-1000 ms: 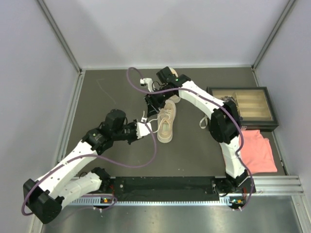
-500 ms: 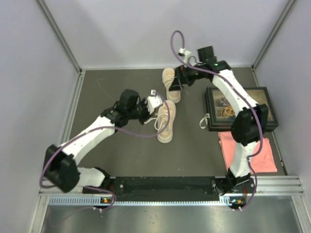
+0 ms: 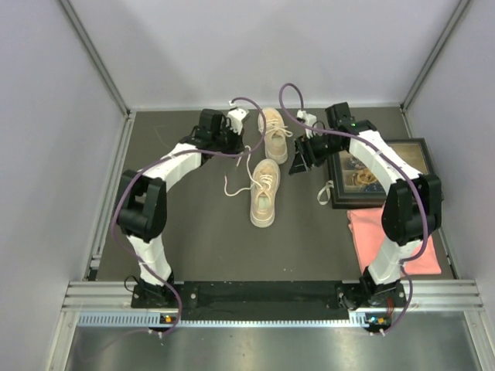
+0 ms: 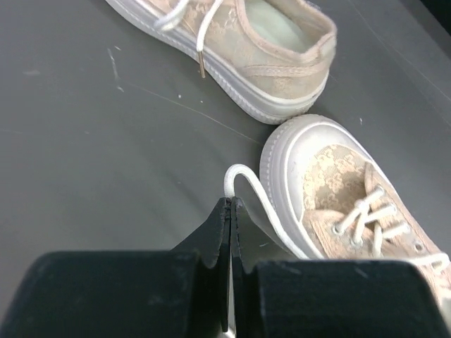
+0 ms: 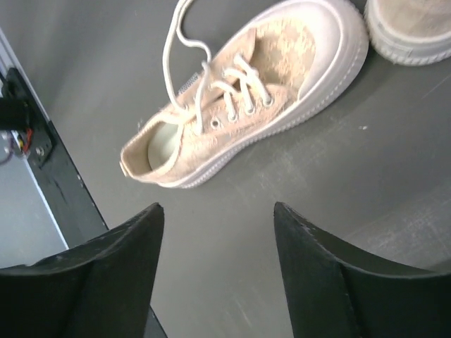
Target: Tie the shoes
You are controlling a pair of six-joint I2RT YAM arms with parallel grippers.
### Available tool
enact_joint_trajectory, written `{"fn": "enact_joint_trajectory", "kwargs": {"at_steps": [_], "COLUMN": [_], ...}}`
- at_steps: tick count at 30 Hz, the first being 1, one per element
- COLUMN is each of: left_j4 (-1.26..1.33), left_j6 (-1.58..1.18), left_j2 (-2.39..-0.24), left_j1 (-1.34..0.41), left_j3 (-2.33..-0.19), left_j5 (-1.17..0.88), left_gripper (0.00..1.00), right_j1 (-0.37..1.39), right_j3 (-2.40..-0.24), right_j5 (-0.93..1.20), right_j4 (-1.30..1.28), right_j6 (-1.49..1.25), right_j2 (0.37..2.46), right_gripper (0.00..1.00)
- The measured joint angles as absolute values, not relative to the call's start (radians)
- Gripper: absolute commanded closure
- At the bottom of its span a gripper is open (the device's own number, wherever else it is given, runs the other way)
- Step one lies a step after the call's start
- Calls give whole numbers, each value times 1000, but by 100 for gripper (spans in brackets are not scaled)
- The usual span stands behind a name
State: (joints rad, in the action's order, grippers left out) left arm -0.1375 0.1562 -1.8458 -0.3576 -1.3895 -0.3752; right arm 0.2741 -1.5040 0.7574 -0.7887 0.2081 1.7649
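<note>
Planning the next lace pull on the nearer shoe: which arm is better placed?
Left. The left pincer is shut on the lace of the nearer shoe, beside its toe. The right pincer is open and empty, hovering beside that shoe, and would first have to reach a lace.

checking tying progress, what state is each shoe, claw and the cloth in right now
near beige low-top sneaker: upright, untied
far beige low-top sneaker: upright, tied
left claw: shut on white lace of the near sneaker
right claw: open, empty
pink cloth: folded, lying flat
</note>
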Motion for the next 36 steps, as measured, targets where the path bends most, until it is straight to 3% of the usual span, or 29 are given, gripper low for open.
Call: {"fn": "enact_joint_trajectory", "kwargs": {"at_steps": [6, 8, 9, 11, 13, 15, 19, 27, 36], "left_j4": [-181, -206, -224, -249, -281, -310, -389, -757, -1155], "left_j6": [38, 15, 8, -9, -29, -24, 103, 797, 1488], "left_j2": [-2005, -2041, -2057, -2085, -2093, -2092, -2053, -1881, -1978], "left_j1": [-332, -316, -308, -290, -270, -247, -163, -95, -235], "left_j3": [-1497, -1525, -1540, -1563, -1569, -1569, -1547, -1521, -1602], "left_j5": [-418, -432, -440, -457, -482, -521, -628, -749, -735], "left_gripper": [100, 88, 72, 54, 40, 36, 35, 34, 52], "right_j1": [284, 299, 313, 338, 360, 368, 370, 350, 310], "right_j3": [-1455, -1452, -1453, -1453, -1454, -1456, -1476, -1535, -1544], "right_j5": [739, 728, 722, 719, 714, 711, 709, 715, 720], "right_j4": [-766, -759, -749, -739, -741, -741, -748, -784, -838], "right_j6": [251, 273, 286, 302, 311, 313, 310, 287, 279], "right_j2": [1720, 1704, 1699, 1696, 1696, 1697, 1697, 1742, 1769], "right_gripper": [55, 55, 55, 55, 55, 55, 55, 42, 36]}}
